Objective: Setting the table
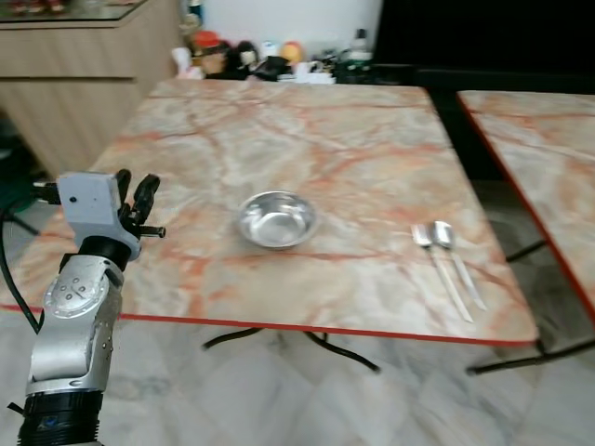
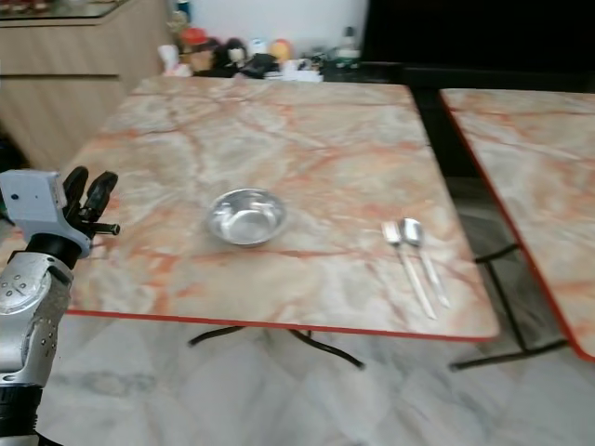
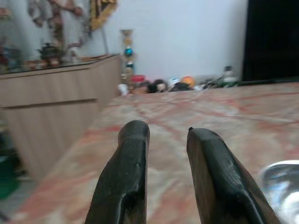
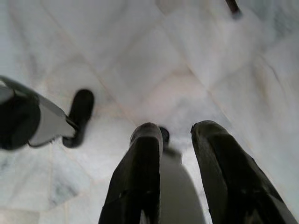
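You are looking down on a square table (image 1: 372,149) with an orange-veined marble top and a red edge. A second table (image 1: 544,158) of the same finish is standing just beside it on the robot's right, with a gap between them. Beyond the far edge, a wooden cabinet (image 1: 65,84) is standing on the left, and a cluster of small items (image 1: 265,58) is sitting against the white wall. The floor (image 1: 279,390) is showing pale marble tiles.

The left arm is rising at the table's near left corner. The left gripper (image 1: 135,197) is hovering above that corner, its two black fingers (image 3: 126,177) standing slightly apart, holding nothing and touching nothing.

The right gripper (image 4: 175,135) is hanging over the floor, fingers (image 4: 140,172) parted by a narrow gap and empty.

A steel bowl (image 1: 276,219) is sitting upright near the table's middle, toward the near edge. A fork (image 1: 437,265) and a spoon (image 1: 456,258) are lying side by side to the right of the bowl, well apart from it, handles pointing to the near edge.
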Robot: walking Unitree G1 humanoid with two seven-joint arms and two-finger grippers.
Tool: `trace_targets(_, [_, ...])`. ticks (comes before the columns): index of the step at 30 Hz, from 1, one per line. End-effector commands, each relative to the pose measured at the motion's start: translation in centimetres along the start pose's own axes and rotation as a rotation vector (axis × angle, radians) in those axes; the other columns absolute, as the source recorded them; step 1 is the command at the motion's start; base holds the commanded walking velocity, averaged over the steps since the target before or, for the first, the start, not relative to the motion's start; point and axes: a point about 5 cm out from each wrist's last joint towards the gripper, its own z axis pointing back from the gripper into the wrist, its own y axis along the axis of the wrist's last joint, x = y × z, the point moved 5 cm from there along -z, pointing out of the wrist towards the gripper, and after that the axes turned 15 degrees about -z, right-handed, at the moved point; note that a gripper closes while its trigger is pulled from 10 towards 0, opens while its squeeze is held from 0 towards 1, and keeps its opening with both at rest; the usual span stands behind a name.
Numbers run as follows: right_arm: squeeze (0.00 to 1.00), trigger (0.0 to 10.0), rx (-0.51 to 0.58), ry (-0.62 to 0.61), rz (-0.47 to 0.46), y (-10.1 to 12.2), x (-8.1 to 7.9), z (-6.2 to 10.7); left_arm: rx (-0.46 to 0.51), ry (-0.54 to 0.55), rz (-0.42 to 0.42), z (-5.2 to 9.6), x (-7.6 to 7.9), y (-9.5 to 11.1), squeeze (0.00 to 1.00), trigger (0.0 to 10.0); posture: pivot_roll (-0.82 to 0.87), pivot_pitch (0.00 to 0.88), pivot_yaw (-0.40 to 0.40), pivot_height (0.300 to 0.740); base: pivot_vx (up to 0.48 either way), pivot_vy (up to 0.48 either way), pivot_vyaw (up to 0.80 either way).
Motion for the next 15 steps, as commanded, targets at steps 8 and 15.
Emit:
trace_targets(8, [0.00,10.0,-0.036,-0.022,0.000,-1.31,0.92,0.26,0.044,-0.043,-0.004,-0.01,1.01,1.25,0.00,10.0,0.06,0.135,0.033,0.740,0.000,0.000,0.00])
trace_targets(15, [0.00,10.0,-0.036,-0.020,0.001,-1.27,0.88,0.25,0.033,-0.035,-0.009,0.04,0.88,1.12,0.00,10.0,0.06,0.137,0.032,0.740,0.161,0.000,0.00])
